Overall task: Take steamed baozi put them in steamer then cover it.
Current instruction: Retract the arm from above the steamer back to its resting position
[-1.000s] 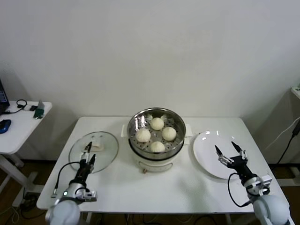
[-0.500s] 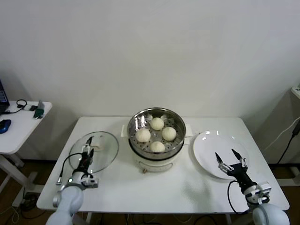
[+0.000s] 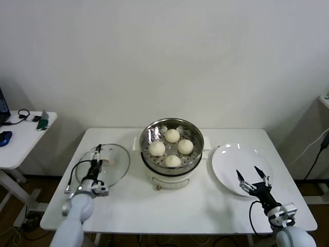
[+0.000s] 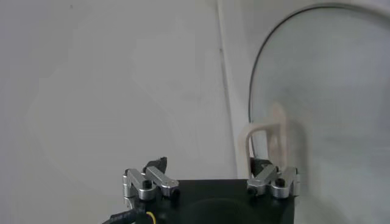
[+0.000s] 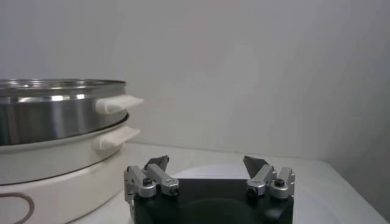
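The steel steamer stands on its white cooker base at the table's middle and also shows in the right wrist view. Four cream-white baozi lie inside it: one at the back, one left, one right, one at the front. The round glass lid lies flat to its left. My left gripper is open over the lid, with the lid's white handle just ahead of one finger. My right gripper is open and empty over the front edge of the white plate.
The white plate is bare. A small white side table with small items stands off to the left. The table's front edge runs under both arms. A white wall closes the back.
My left gripper has moved away from the front edge onto the lid, toward its handle. My right gripper has drawn back a little toward the front edge, still open.
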You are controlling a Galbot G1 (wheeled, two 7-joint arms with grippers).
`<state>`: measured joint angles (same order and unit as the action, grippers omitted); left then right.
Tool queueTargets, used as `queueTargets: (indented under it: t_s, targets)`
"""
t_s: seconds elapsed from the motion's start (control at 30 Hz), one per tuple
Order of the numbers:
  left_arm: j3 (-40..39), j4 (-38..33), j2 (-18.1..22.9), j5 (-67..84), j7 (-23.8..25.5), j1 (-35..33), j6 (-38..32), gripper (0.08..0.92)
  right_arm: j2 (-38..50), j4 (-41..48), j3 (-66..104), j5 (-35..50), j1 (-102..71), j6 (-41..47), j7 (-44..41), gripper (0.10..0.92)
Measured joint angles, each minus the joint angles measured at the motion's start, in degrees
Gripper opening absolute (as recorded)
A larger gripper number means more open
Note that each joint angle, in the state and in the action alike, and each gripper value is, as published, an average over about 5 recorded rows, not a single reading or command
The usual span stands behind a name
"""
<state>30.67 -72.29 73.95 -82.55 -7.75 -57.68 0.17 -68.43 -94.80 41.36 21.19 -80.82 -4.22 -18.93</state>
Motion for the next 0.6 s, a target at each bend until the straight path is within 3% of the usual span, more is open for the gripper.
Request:
queueTargets:
  t_s: [0.6]
  targets:
    - [-0.56, 5.86, 0.54, 0.74, -0.77, 4.48, -0.46, 0.821, -2.21, 1.15, 0.41, -1.80, 0.21, -1.03, -1.02, 0.823]
